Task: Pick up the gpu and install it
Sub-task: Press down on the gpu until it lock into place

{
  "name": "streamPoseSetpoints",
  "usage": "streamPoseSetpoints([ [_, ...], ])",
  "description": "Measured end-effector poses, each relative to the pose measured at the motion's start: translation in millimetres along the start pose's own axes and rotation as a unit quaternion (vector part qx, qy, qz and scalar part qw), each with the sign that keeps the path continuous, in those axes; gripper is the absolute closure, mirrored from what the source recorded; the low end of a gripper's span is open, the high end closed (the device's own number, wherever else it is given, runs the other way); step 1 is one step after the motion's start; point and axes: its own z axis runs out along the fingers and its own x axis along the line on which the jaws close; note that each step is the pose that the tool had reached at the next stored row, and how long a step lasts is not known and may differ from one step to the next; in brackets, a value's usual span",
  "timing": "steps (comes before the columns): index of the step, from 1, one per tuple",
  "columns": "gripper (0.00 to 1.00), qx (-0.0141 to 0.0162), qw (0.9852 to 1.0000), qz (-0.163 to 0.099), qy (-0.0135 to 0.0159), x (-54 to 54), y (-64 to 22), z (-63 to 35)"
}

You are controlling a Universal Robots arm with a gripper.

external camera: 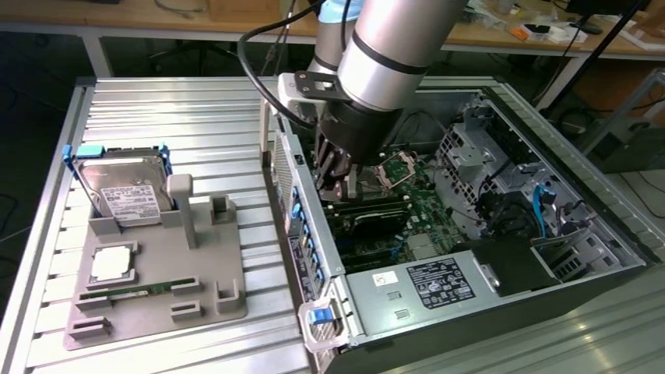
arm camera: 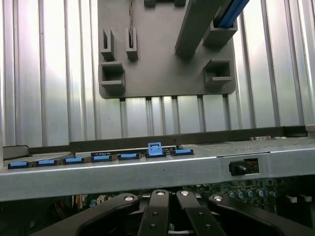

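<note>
The gripper (external camera: 348, 187), fingers pressed together, sat at mid-frame inside the computer case (external camera: 582, 257); the gpu (external camera: 364, 210) looked nearly seated.

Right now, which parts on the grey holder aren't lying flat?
The hard drive, silver with a white label: it stands on edge, leaning slightly. The memory stick stands on edge too; the CPU lies flat.

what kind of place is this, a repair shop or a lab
Probably a robotics lab set up for computer assembly. A silver robot arm reaches into an open black desktop computer case, a grey moulded parts holder keeps a silver hard drive upright, and cluttered wooden workbenches stand behind.
</note>
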Motion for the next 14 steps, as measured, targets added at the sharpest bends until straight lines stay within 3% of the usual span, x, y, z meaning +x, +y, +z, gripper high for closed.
streamPoseSetpoints([
  [8, 0.89, -0.0004, 1.0000, 0.000, -0.0025, 2.3, -2.6, -0.6],
  [14, 0.89, -0.0006, 1.0000, 0.000, -0.0026, 7.8, -4.1, 0.2],
])
